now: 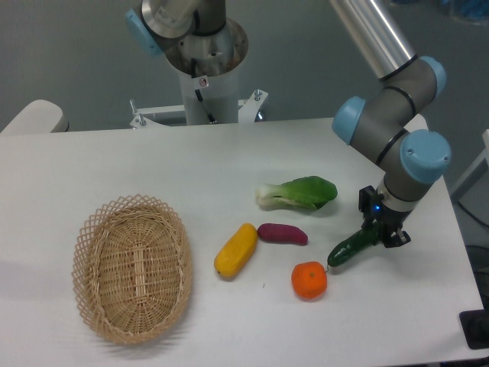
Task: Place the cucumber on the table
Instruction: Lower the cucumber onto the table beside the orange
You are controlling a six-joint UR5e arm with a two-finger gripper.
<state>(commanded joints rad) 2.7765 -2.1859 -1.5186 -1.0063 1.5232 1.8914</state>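
- Cucumber handling: the small slender dark green glossy cucumber (351, 248) looks light and stiff, with a smooth skin that may slip, so I judge that a grip near the thick end, not the thin stem tip, is safer.
- The black two-finger tool (380, 232) is closed on the upper end of the cucumber; the vegetable hangs tilted, its lower tip just beside the round orange fruit (309, 280).
- I cannot tell if the lower tip touches the large white smooth desk (114, 160) or is a little above it.
- The oval woven wicker basket (132, 265) lies at the left, well apart, and holds nothing.
- On the desk between them lie the yellow oblong vegetable (236, 249), the purple oblong vegetable (283, 234) and the leafy green bok choy with white stem (297, 193).
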